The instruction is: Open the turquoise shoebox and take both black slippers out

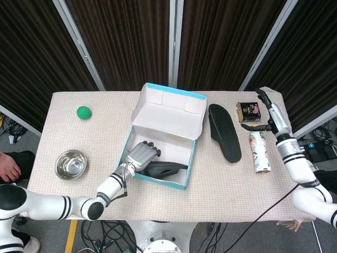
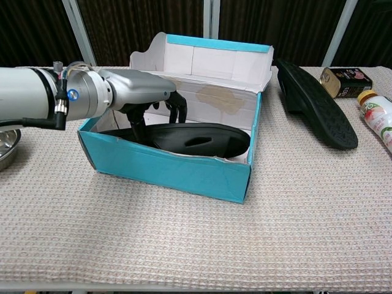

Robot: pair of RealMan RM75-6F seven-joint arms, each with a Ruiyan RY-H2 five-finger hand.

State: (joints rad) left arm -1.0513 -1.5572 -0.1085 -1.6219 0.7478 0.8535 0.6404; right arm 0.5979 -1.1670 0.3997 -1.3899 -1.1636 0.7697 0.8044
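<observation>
Box lid's already up and 1 black slipper [image 1: 225, 132] lies on the table well right of the left hand [image 1: 142, 155], which curls down onto slipper 2 [image 2: 184, 138] inside the turquoise shoebox [image 2: 165, 167], can't tell if gripped.

Green ball [image 1: 83, 112] near the table's far left corner; steel bowl [image 1: 71, 164] by the left edge; small dark tin [image 1: 249, 112] far right; white bottle [image 1: 259, 152] lying just before it; beige woven tablecloth [image 1: 221, 184]; dark curtains [image 1: 131, 37] behind
</observation>
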